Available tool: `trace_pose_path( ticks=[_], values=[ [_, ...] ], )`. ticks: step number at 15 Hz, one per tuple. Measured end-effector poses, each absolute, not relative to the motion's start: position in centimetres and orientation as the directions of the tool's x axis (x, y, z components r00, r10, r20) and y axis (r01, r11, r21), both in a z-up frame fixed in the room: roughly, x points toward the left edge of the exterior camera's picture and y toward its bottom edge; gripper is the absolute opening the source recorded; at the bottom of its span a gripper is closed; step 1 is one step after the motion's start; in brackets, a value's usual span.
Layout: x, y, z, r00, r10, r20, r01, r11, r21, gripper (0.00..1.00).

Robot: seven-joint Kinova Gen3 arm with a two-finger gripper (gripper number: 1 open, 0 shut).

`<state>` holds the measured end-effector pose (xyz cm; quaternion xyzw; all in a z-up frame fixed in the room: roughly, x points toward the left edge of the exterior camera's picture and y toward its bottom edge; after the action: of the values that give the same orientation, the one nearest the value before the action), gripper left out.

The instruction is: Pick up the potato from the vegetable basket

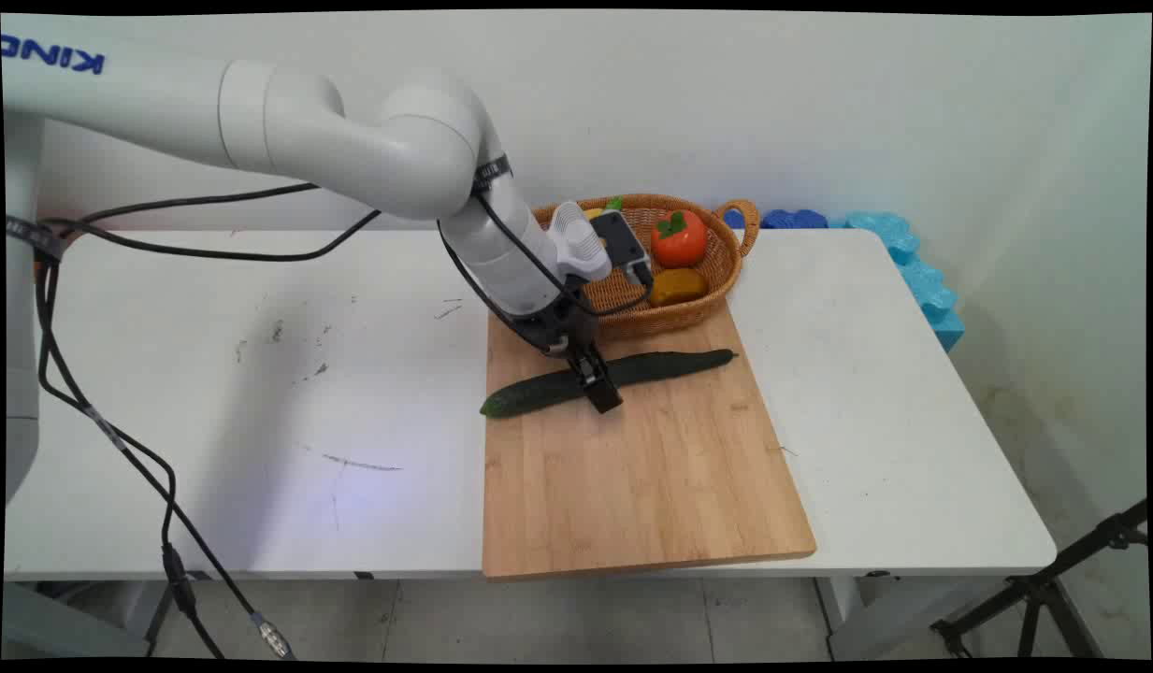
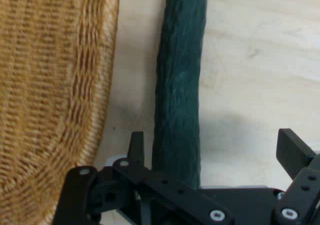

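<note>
Two black fingers point(image 2: 136, 147) of the gripper point(image 1: 599, 388) stand spread astride the cucumber point(image 1: 606, 379), which lies across the cutting board point(image 1: 632, 486) just in front of the wicker basket point(image 1: 693, 299); centring over its middle seems wise.

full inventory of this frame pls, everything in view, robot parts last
cucumber: 1, dark green, lying across the board's far end, between the fingers
cutting board: 1, light wood, on the table's near right
basket: 1, tan wicker, at the board's far edge
tomato: 1, red-orange, in the basket
yellow-brown item: 1, in the basket, kind unclear
foam pieces: several, blue, past the table's far right corner
table: 1, white
gripper: 1, black, open, straddling the cucumber
</note>
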<state>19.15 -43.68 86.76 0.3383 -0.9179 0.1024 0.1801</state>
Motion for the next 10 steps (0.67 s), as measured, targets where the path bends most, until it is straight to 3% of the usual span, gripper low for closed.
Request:
trace_pose_path(
  ticks=[6,10],
  values=[
    [20.2,-43.1,91.7,-0.692,-0.547,0.472,-0.641,0.766,-0.053,1.0],
    [22.1,-42.6,97.3,-0.666,-0.523,0.532,-0.638,0.769,-0.044,1.0]
  ],
)
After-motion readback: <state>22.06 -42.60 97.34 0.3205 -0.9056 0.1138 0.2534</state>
